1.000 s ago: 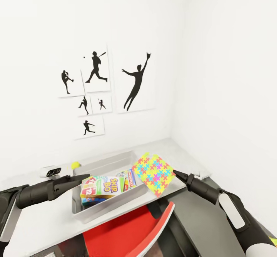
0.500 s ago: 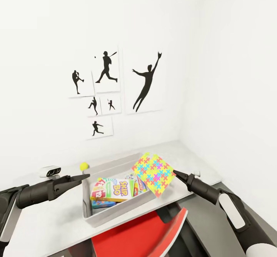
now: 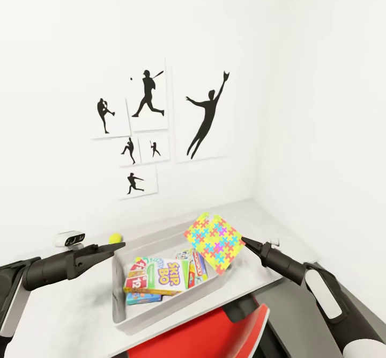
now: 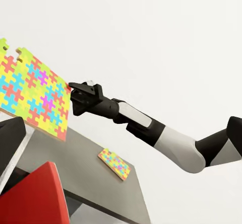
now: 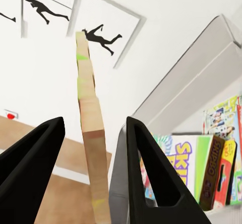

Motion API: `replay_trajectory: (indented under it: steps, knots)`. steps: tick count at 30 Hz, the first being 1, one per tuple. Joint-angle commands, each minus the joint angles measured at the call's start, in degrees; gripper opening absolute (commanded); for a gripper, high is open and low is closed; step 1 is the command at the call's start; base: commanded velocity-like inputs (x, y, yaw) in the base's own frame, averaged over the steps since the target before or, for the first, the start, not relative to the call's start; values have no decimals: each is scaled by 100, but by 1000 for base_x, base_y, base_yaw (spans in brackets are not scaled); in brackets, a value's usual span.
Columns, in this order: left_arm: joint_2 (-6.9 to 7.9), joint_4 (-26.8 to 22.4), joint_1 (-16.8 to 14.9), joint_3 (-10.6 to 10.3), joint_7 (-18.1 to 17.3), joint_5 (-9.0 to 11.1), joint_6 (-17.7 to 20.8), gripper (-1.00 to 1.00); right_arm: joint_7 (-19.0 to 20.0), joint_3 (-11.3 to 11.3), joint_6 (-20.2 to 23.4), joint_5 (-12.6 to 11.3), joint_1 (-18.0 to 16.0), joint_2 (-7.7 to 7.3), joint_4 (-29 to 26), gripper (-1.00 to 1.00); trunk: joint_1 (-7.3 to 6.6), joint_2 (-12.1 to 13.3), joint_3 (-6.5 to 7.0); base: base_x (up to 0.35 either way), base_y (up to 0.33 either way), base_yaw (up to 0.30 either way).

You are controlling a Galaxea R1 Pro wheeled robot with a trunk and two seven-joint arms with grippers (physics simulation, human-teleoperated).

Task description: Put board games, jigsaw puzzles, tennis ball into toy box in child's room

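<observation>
The light grey toy box [image 3: 119, 304] stands on the table [image 3: 64, 304] below both arms. Inside it lie the board games: a Skip-Bo box [image 3: 161, 277], a Monopoly box [image 3: 196, 264] on edge and a blue box [image 3: 145, 297]. My right gripper [image 3: 244, 241] is shut on a jigsaw puzzle [image 3: 214, 242], tilted in the air above the box's right end. In the right wrist view the puzzle [image 5: 92, 148] stands edge-on between the black fingers [image 5: 35, 156]. A second puzzle [image 4: 115, 163] lies on the dark desk section. The tennis ball [image 3: 115, 238] rests behind the box. My left gripper [image 3: 119, 246] hovers open over the box's left end.
A red chair [image 3: 214, 336] is tucked under the table's front edge, below the toy box. A small white camera [image 3: 71, 236] sits on my left arm. Baseball silhouette prints [image 3: 150, 132] hang on the white wall behind; another wall closes the corner on the right.
The whole picture has shifted: the camera moved, so the toy box and the wall prints now sit further right. Both grippers keep their poses and the puzzle stays held.
</observation>
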Motion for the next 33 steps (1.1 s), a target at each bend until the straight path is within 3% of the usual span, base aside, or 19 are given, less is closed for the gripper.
replay_trajectory:
  steps: [1,21,33]
  knots:
    - [1,0,-3,0,-23,-4,61,100,10,-6,30,-12,-4,0,1,-100,4,-11,-10,138,12,0]
    - [5,-3,-1,0,-23,-4,61,100,14,-6,30,-14,-4,2,1,-100,4,-11,-10,156,3,0]
    - [4,-4,-1,0,-23,-4,61,100,-25,-6,28,-12,-4,9,1,-100,4,-11,-10,21,0,0]
